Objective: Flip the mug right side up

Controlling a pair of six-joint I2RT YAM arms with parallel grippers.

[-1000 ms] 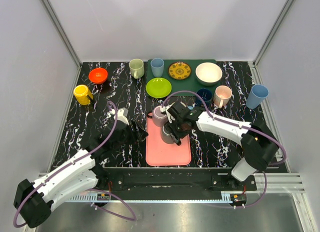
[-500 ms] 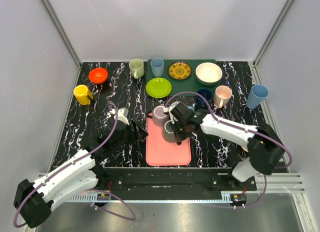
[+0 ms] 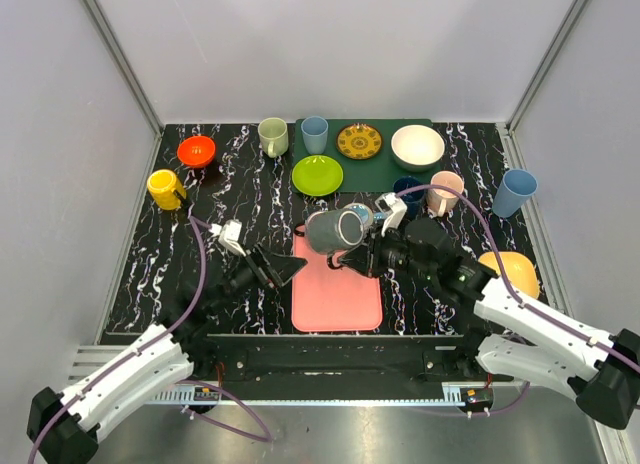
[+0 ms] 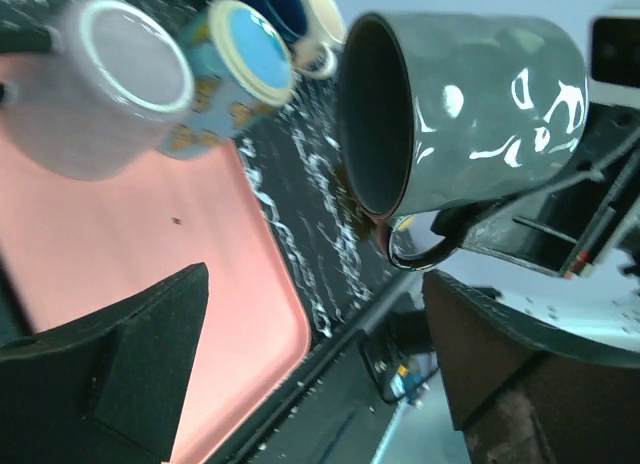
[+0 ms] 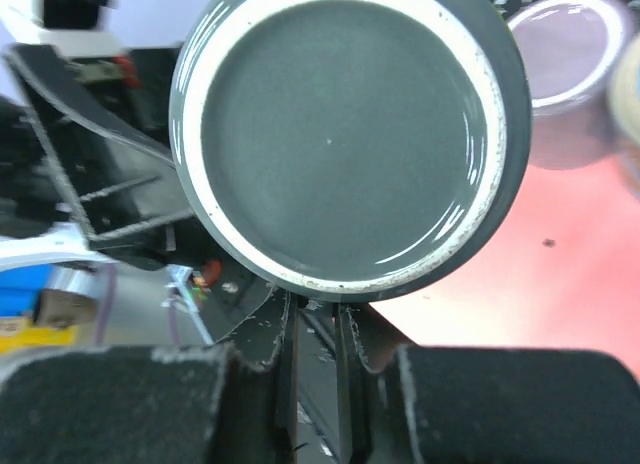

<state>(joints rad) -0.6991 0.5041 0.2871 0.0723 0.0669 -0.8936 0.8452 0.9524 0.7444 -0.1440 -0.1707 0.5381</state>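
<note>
Top external view, items by size. Worktop (image 3: 150, 274): black marbled, carrying assorted crockery. Pink mat (image 3: 337, 299): near centre, between the two arms. Grey mug (image 3: 333, 229): held aloft over the mat's far edge, lying on its side, mouth toward the left arm, base toward the right wrist camera. Right gripper (image 3: 368, 249): fingers closed on the mug's handle. Left gripper (image 3: 295, 268): fingers spread apart, holding nothing, just beside the mug's mouth. Step judged: mid-turn, about half done. Next move likely calls for handing the mug over to the left gripper.
</note>
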